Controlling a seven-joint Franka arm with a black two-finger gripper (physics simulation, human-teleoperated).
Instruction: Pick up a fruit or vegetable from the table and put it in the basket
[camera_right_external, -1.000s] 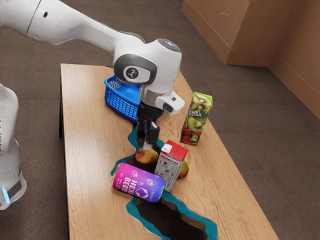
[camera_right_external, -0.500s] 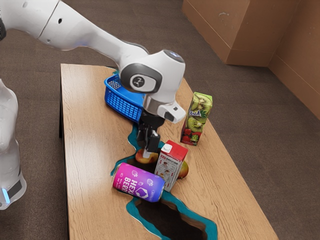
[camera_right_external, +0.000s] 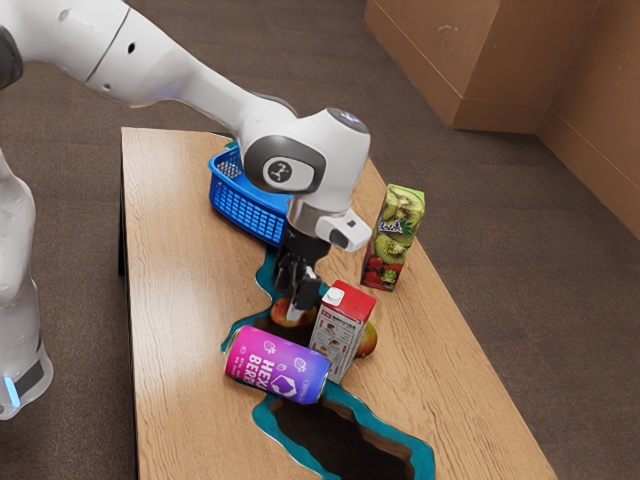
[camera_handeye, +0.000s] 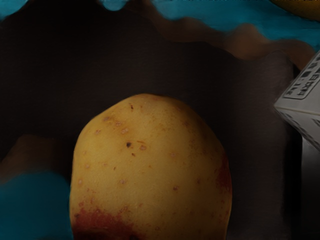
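1. One fruit (camera_handeye: 150, 170) is the piece to work on: it lies on the dark, teal-edged mat (camera_right_external: 335, 432), around the middle of the table (camera_right_external: 180, 350), with the arm (camera_right_external: 300, 165) reaching down to it.
2. I cannot tell whether the fingers (camera_right_external: 303, 292) are released or clenched on it; make sure of a firm two-sided hold before any lift.
3. Centre on the fruit's widest part. A grip high on that rounded skin would probably slide off.
4. Keep any sideways correction small: the carton (camera_right_external: 340, 335) stands just beside the fruit, and the can (camera_right_external: 277, 365) lies close by, on its side, and might roll.
5. Squeeze evenly, then rise straight up until clear of the carton's top.
6. Only then swing toward the basket (camera_right_external: 247, 213), near the table's far edge in the exterior view, and lower the fruit inside its rim before letting go.
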